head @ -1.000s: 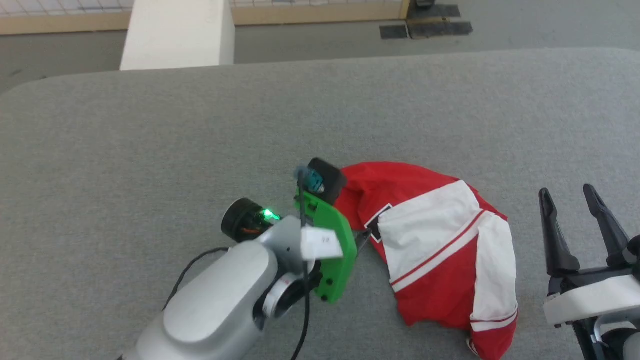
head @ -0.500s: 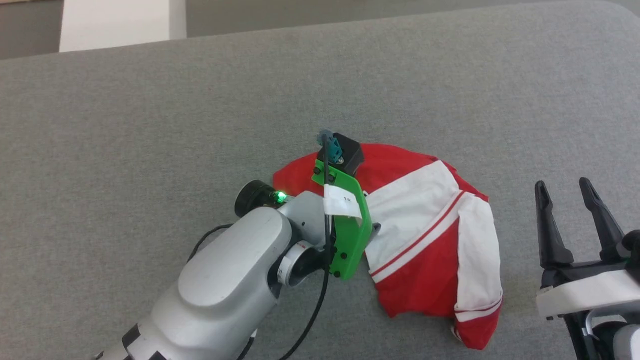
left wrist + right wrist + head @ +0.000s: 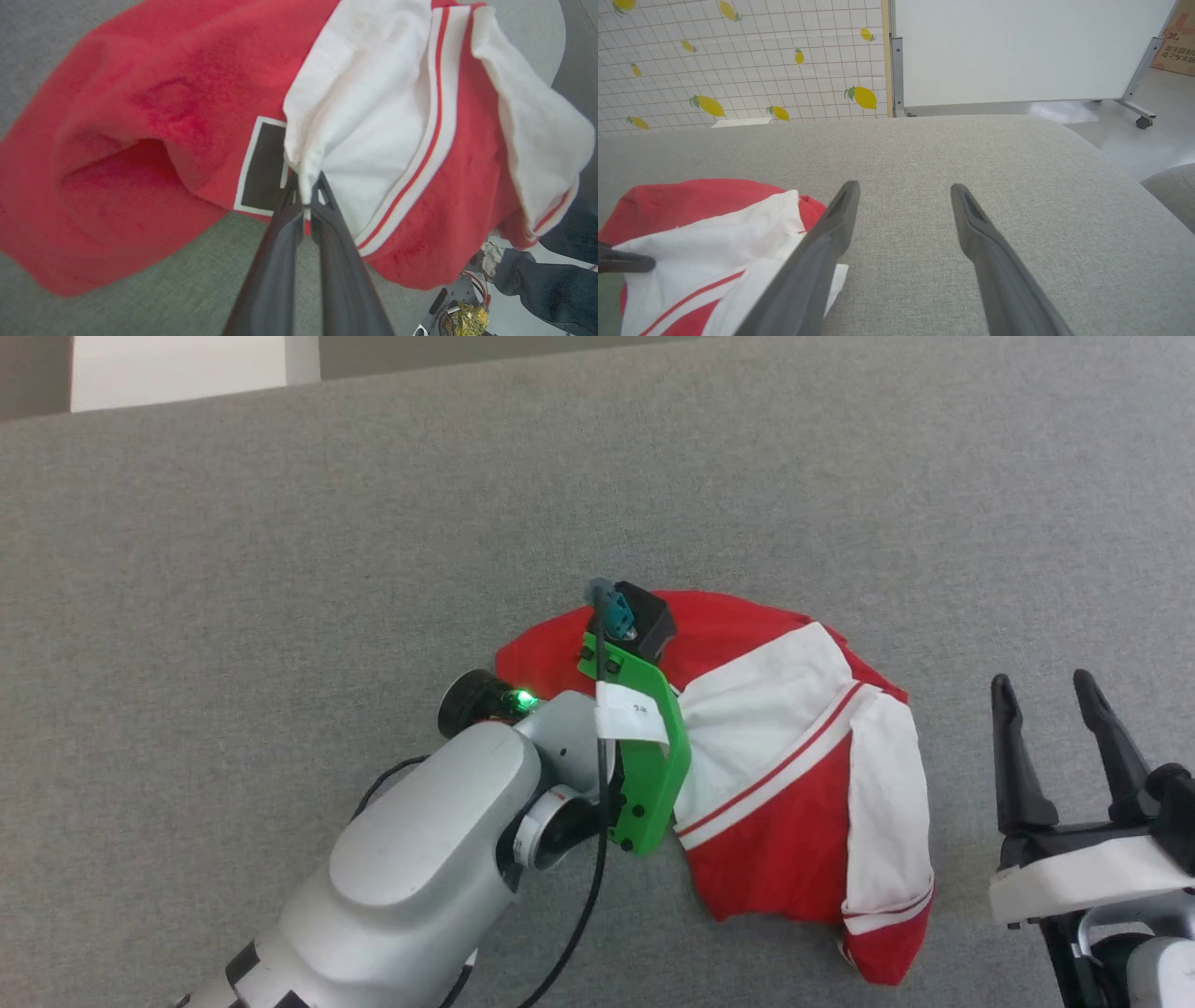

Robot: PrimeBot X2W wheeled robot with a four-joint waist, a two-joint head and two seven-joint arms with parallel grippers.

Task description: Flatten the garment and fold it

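The garment, a red jersey with white sleeves and red-white striped trim, lies crumpled on the grey table right of centre. A black, white-outlined patch shows on it. My left gripper is shut on the edge of a white sleeve. In the head view that arm's green wrist plate covers the fingers and the garment's left part. My right gripper stands open to the right of the garment, apart from it, with bare table between its fingers.
The table's far edge runs along the top, with a white block beyond it. A wheeled white board and a lemon-patterned wall stand past the table. A person's leg in jeans is beside the table.
The camera has tilted, shifting the whole picture. Red cloth now spreads to the left behind my left wrist, which was beside the garment's edge before. The right gripper stays open.
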